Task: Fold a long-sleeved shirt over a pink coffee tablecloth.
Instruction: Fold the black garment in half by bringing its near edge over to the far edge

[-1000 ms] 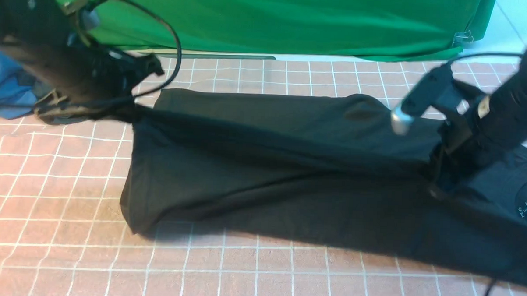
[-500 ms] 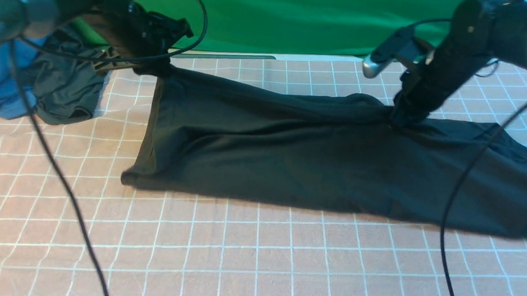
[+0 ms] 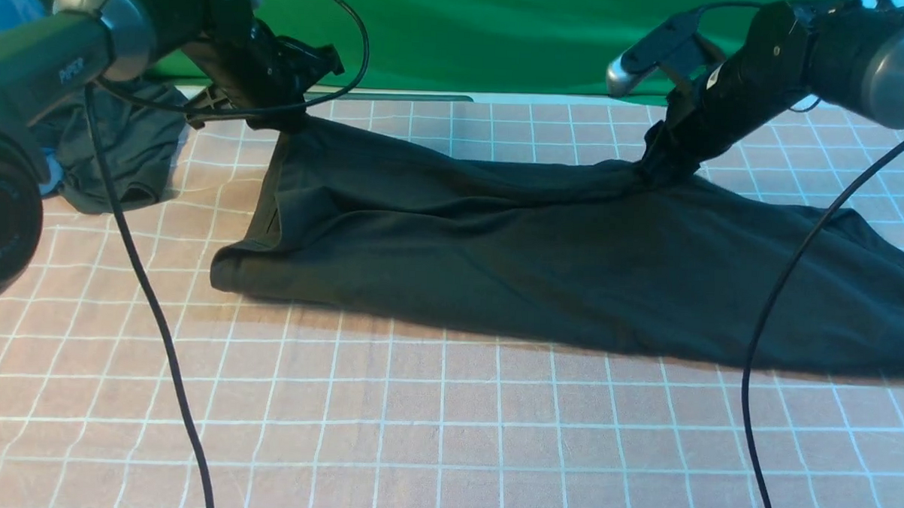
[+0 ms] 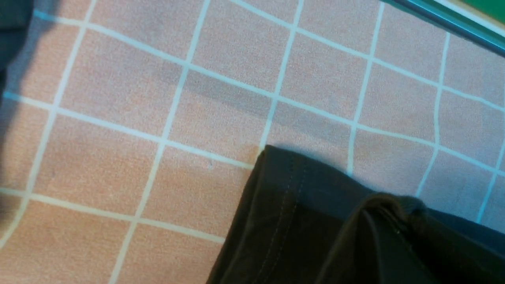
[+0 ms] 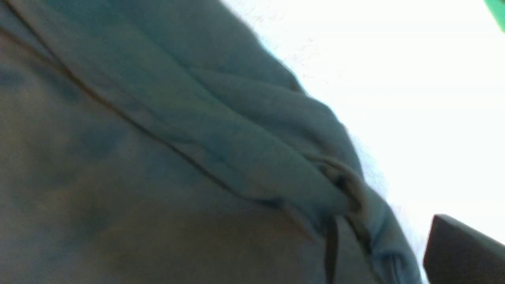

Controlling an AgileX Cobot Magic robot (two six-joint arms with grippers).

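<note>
Both arms have reached farther back, left jaws clamped on the long-sleeved shirt (image 3: 497, 248), right jaws' gap unclear.

Even bright light; soft shadow under shirt (image 3: 497, 248); right wrist view blurred, overexposed white background.

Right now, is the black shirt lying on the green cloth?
No, the shirt lies on the pink tablecloth; the green cloth is behind it.
</note>
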